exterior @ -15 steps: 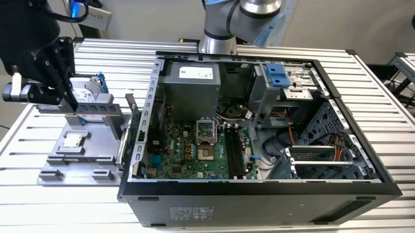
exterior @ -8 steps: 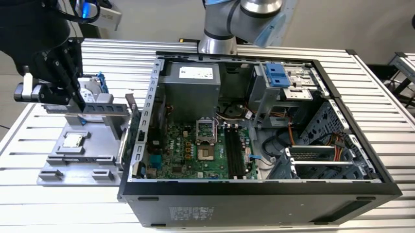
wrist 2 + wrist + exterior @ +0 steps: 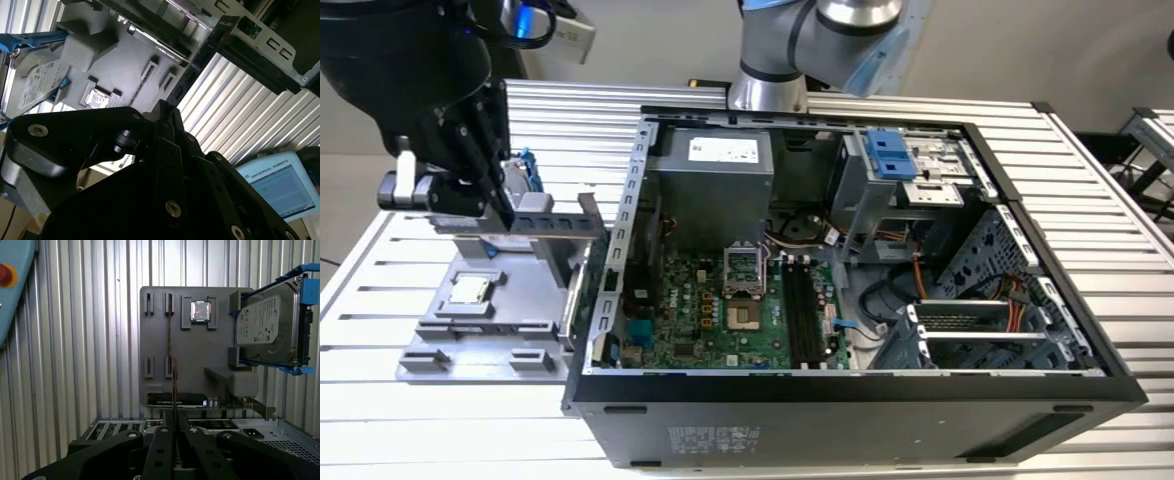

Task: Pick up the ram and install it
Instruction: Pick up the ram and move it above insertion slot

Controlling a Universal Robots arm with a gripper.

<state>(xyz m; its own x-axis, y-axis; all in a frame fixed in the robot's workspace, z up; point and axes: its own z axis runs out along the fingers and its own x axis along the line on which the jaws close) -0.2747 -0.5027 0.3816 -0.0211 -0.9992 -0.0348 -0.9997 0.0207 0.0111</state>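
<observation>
The ram [image 3: 174,385] shows edge-on in the first wrist view as a thin brownish-green strip standing up from between my fingers. My gripper [image 3: 174,416] is shut on it, over the grey parts tray [image 3: 200,350] and in line with the tray's narrow holder slots. In the exterior view, my gripper [image 3: 487,185] hangs above that tray [image 3: 420,355] at the exterior view's left, outside the open computer case [image 3: 854,395]. The black memory slots [image 3: 803,315] lie on the motherboard inside the case. My gripper [image 3: 162,112] also appears in the second wrist view.
On the tray are a square silver processor [image 3: 201,310], a hard drive in a blue bracket [image 3: 267,327] and a dark card [image 3: 180,400]. A teach pendant [image 3: 277,187] lies on the ribbed metal table. The case's left wall [image 3: 634,200] stands between tray and motherboard.
</observation>
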